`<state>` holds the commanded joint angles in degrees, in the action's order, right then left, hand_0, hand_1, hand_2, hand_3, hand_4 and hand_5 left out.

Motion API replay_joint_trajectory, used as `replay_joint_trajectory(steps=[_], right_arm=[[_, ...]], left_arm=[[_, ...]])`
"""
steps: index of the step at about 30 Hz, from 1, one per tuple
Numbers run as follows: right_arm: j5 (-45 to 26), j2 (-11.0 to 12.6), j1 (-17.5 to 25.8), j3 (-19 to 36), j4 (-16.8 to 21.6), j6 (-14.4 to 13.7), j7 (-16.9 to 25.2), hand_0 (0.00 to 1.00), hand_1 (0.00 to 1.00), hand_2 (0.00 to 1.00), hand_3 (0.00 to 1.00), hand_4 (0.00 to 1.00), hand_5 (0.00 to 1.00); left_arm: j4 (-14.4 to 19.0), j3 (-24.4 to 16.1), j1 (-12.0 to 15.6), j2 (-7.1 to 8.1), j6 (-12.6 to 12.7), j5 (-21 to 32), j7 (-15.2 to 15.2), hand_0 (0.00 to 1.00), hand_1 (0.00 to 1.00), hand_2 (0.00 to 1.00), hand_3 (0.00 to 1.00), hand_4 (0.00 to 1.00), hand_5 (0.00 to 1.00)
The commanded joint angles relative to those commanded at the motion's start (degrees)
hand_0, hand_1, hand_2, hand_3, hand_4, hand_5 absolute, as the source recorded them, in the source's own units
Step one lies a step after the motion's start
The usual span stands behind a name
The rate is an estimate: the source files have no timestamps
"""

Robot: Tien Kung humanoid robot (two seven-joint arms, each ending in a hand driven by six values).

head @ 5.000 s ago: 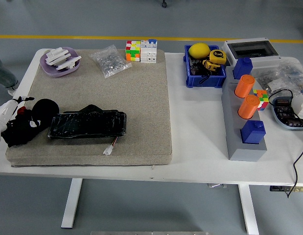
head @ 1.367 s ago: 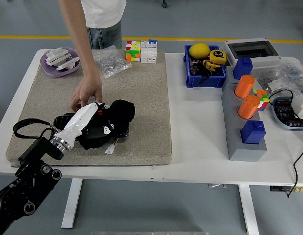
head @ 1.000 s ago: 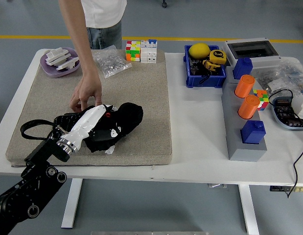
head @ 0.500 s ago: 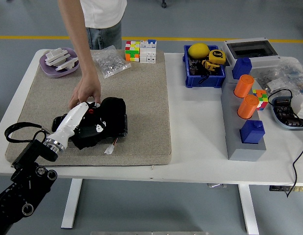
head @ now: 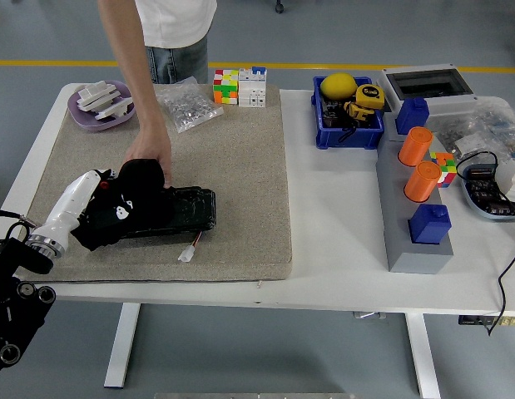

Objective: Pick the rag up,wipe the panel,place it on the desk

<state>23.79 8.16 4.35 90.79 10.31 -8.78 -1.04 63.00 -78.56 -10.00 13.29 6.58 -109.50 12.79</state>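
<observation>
Two hands meet at the panel (head: 170,209) now: the robot's left hand (head: 78,199), white-shelled, lies over the black rag (head: 122,208) at the panel's left end, and a person's hand (head: 149,156) presses down on the panel's far edge just beside the rag. The robot's fingers seem closed on the rag, buried in the cloth — the grip itself is hard to see. No right arm shows.

The panel lies on the grey mat (head: 240,166), near its near-left part, with a small white plug (head: 187,253) trailing from its near edge. The rag sits bunched partly on the panel, partly off its left end.

Risks, as I judge them:
- Rag and person's hand are touching or nearly so; a wipe swung far could strike those fingers.
- The panel looks light and glossy. If the person lets go, a sideways stroke may drag it along the mat rather than clean it.
- A stroke toward the near edge could catch the plug's wires and tug them.
- A loose hold could leave the rag behind mid-stroke — dark cloth on a dark panel would hide that.
</observation>
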Motion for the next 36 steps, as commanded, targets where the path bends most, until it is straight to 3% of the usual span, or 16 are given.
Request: replay_joint_trajectory(steps=[5, 19, 30, 36], right_arm=[[0.4, 0.4, -0.1, -0.5, 0.0, -0.3, -0.3, 0.540, 0.569, 0.640, 0.583, 0.998, 0.479], [-0.1, 0.4, -0.1, -0.6, 0.0, -0.6, -0.2, 0.541, 0.569, 0.641, 0.583, 0.998, 0.480], [-0.3, 0.3, -0.2, -0.7, 0.0, -0.5, -0.2, 0.541, 0.569, 0.641, 0.584, 0.998, 0.480], [-0.4, 0.2, -0.1, -0.8, 0.0, -0.5, -0.2, 0.541, 0.569, 0.641, 0.584, 0.998, 0.482]], left_arm=[[-0.7, -0.2, -0.1, 1.73, -0.3, 0.7, 0.1, 0.281, 0.199, 0.518, 0.414, 0.006, 0.002], [-2.1, -6.1, 2.2, 2.31, -0.2, -0.4, 0.7, 0.273, 0.206, 0.515, 0.413, 0.002, 0.002], [-1.7, -6.6, 2.7, 2.09, 0.1, -0.5, 0.8, 0.272, 0.210, 0.513, 0.411, 0.002, 0.002], [-0.8, -4.8, 2.0, 0.97, 0.3, -0.1, 1.0, 0.270, 0.215, 0.512, 0.411, 0.007, 0.002]])
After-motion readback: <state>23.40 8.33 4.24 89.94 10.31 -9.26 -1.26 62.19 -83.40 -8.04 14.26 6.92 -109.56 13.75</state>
